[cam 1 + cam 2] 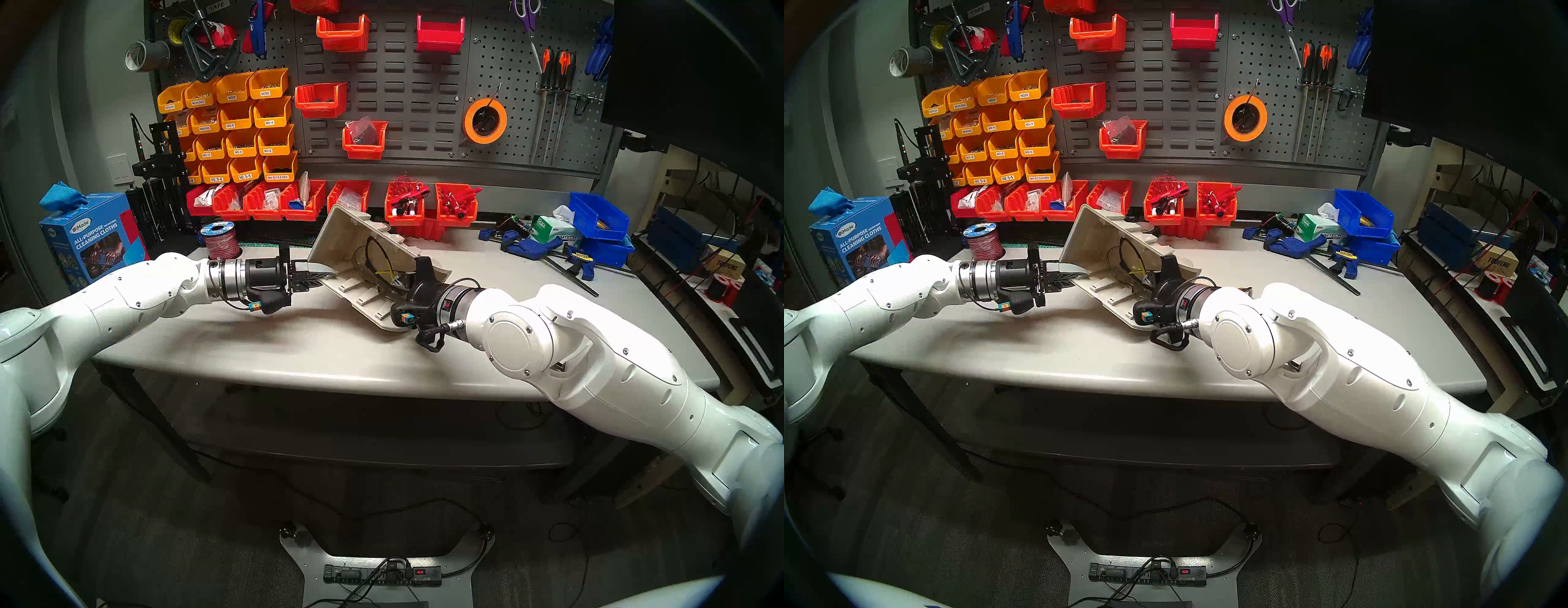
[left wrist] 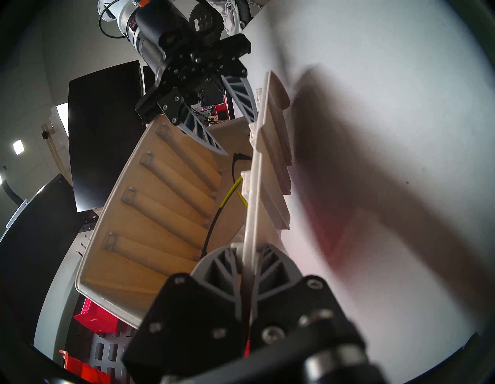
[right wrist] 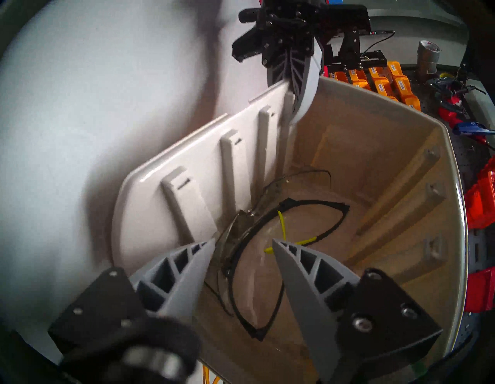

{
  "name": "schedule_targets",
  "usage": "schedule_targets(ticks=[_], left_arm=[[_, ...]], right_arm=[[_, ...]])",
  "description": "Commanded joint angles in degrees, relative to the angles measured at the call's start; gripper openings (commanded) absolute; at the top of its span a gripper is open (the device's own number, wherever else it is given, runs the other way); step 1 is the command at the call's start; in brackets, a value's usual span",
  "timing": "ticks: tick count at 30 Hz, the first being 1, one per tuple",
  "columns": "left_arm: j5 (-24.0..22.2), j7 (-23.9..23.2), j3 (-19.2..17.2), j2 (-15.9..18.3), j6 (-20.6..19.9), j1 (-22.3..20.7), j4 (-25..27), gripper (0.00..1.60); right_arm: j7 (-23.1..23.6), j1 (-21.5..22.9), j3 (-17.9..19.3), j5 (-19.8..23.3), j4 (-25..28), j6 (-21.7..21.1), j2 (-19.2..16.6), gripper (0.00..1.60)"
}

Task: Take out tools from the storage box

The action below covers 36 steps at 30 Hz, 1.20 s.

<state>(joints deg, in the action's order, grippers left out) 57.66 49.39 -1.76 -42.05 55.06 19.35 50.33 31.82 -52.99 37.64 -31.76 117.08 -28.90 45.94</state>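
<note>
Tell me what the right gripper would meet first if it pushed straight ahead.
Probably the safety glasses lying inside the tilted storage box: the open right gripper points at them, though depth is unclear.

The right end effector (image 3: pixel 242 250) is seen spread open inside the tipped beige storage box (image 3: pixel 380 150), flanking safety glasses (image 3: pixel 270 236) with yellow accents. The box wall is pinched by the left end effector (image 3: pixel 293 99).

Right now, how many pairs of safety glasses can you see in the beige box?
1: the safety glasses with yellow accents lie on the floor of the tilted storage box, ahead of the right gripper. Another may be hidden.
</note>
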Motion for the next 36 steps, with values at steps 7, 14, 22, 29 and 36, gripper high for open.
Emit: schedule_targets(ticks=[7, 14, 22, 29, 36], left_arm=[[-1.38, 4.46, -0.57, -0.07, -0.06, -1.97, 0.14, 0.00], [-1.41, 4.38, -0.58, -0.06, -0.06, -1.97, 0.16, 0.00], [-1.45, 4.19, -0.66, -0.04, -0.06, -1.93, 0.21, 0.00], [-1.49, 3.95, -0.78, -0.02, -0.06, -1.88, 0.26, 0.00], [-1.54, 3.67, -0.92, -0.01, -0.06, -1.82, 0.27, 0.00]], right_arm=[[4.61, 1.48, -0.47, 0.58, -0.22, -1.06, -0.70, 0.99], [8.71, 2.81, -1.40, 0.98, -0.77, 0.69, -1.26, 1.17], [10.69, 4.78, -3.30, -0.33, -3.19, 2.10, -0.39, 1.14], [10.76, 5.48, -4.39, -1.66, -5.19, 2.04, 0.16, 0.99], [11.48, 5.96, -5.39, -3.00, -7.35, 1.42, 1.12, 1.10]])
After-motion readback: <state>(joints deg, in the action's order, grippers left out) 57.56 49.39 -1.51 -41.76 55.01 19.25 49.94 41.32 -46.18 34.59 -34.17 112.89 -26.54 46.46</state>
